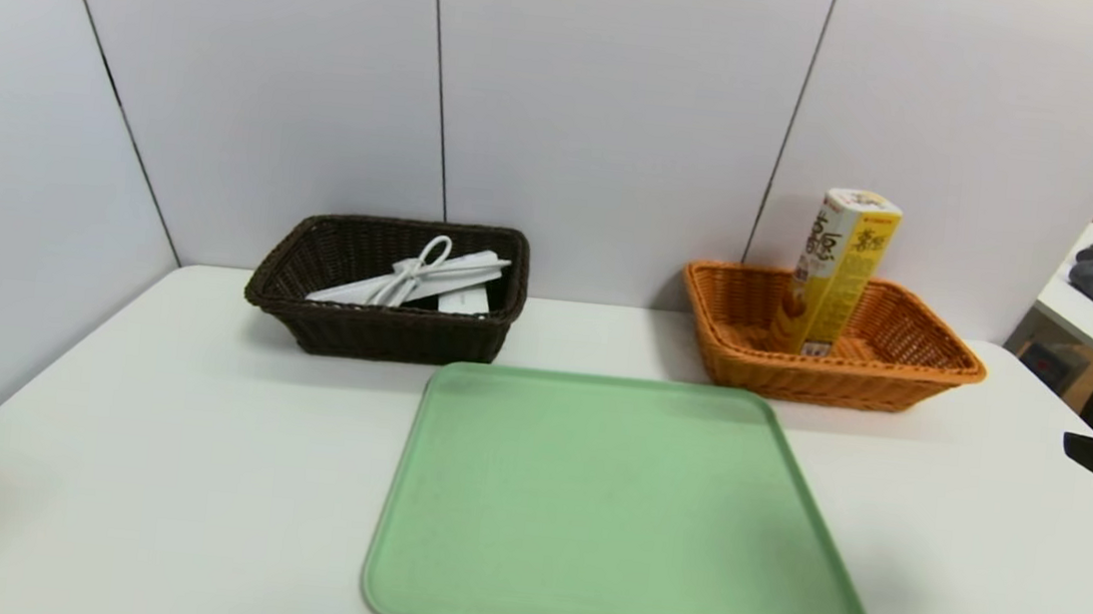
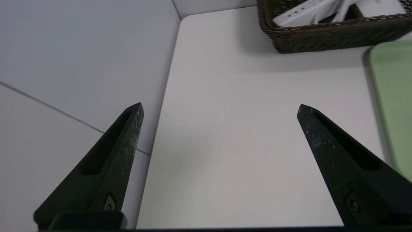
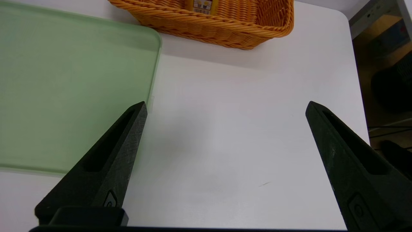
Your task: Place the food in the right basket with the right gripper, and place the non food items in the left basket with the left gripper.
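1. We see the snack carton (image 1: pixel 835 275) leaning upright in the orange basket (image 1: pixel 832 367); we judge it stands because it is too tall to lie there easily.
2. The power strip (image 1: pixel 357 291) slants inside the dark brown basket (image 1: pixel 383 333), its looped cord (image 1: pixel 406 278) on top, beside the small white device (image 1: pixel 464 300). We take the split to be food right, non-food left, and the sorting to be done.
3. Our left gripper (image 2: pixel 220 108) and right gripper (image 3: pixel 228 106) are spread wide, holding nothing, over the white table (image 1: pixel 193 434) on either side of the green tray (image 1: pixel 627 515), probably to keep clear of the baskets.
4. Only the head view gives us the carton's top; the right wrist view catches just its foot. The left wrist view shows us the strip's sockets (image 2: pixel 299 12), which we cannot make out from the head.
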`<state>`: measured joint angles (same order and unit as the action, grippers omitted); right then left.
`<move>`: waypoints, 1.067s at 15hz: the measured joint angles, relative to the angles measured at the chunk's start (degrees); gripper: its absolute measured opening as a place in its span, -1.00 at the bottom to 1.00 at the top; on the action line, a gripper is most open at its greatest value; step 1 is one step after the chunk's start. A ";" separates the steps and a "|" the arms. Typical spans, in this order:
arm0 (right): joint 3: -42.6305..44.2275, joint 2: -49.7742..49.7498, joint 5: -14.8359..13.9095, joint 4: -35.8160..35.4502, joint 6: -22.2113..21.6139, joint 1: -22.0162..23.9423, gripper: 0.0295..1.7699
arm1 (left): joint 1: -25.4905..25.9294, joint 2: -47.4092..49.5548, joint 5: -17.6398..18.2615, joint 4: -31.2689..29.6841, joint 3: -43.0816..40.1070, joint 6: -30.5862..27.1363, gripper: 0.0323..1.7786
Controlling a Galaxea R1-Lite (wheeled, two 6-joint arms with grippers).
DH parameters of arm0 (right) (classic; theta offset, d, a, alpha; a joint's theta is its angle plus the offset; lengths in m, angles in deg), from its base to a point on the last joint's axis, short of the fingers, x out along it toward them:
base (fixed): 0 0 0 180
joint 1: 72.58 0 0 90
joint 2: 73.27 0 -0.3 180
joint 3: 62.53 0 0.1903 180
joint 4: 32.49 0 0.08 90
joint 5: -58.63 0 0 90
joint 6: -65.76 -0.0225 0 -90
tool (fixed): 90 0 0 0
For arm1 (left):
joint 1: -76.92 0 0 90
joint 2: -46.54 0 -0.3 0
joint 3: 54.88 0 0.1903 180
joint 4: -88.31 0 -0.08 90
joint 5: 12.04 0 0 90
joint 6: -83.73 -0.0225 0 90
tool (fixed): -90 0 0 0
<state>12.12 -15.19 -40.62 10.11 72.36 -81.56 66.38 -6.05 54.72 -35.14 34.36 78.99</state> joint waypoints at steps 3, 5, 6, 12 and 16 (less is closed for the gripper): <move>-0.41 -1.16 0.07 0.02 0.00 1.40 0.92 | 7.02 3.21 0.17 -5.22 -4.96 -1.38 0.90; -1.34 -2.86 0.11 0.09 -0.02 2.22 0.92 | 9.45 6.38 0.26 -6.47 -7.46 -1.23 0.90; -1.90 -3.83 0.07 0.07 -0.05 2.74 0.92 | 10.44 8.28 0.50 -6.97 -8.90 -1.10 0.90; -7.50 -15.36 0.00 0.46 -0.07 3.79 0.92 | 12.32 23.91 5.13 -9.24 -18.69 -1.01 0.90; -13.08 -25.58 -0.69 0.82 0.06 3.88 0.92 | 12.34 33.80 7.61 -9.02 -27.20 -1.15 0.90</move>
<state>-0.96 -40.76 -41.32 10.93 72.42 -77.68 78.71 27.75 62.33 -44.16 7.16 77.84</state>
